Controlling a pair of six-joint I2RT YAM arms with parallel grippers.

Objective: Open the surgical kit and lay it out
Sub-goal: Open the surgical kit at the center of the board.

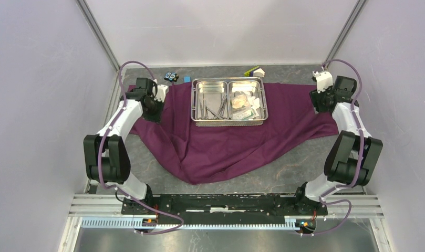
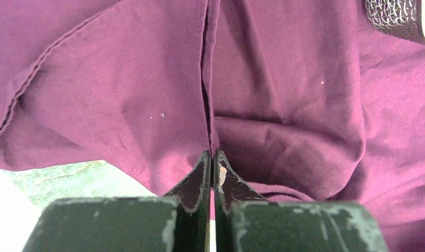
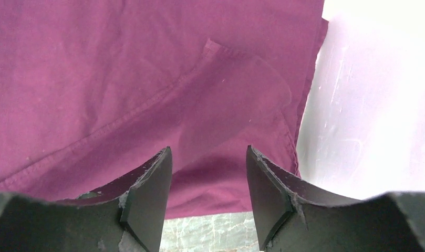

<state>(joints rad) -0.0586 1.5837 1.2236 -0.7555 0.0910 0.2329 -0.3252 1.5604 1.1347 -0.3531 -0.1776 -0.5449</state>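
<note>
**Cloth spread under tray; left gripper pinched shut, right gripper apart**

1. The cloth (image 1: 226, 144) lies opened on the table (image 1: 289, 173). It runs well out to the left and right of the tray (image 1: 229, 124) and hangs in a rumpled point on the tray's near side. Folds and creases remain, mostly near and left of the tray.
2. The tray sits upright on the cloth, toward the cloth's far edge.
   - Left compartment: slim metal instruments (image 1: 210, 107), lying loose; individual pieces are too small to sort.
   - Right compartment: gauze (image 1: 240, 98) and a white packet (image 1: 255, 104), crowded together.
3. The left gripper (image 2: 212, 163) is raised over the cloth's left end, left of the tray. Its jaws are together, with a raised ridge of cloth pinched between the tips.
4. The right gripper (image 3: 209, 173) is over the cloth's right end, right of the tray. Its jaws stand apart and nothing is between them. A hemmed edge of the cloth lies just beyond the tips, and bare table shows below.
5. A blue block (image 1: 187, 79) sits on bare table just beyond the tray's far-left corner. A yellow-green and white piece (image 1: 255, 71) sits just beyond its far-right corner. Neither touches the tray.
</note>
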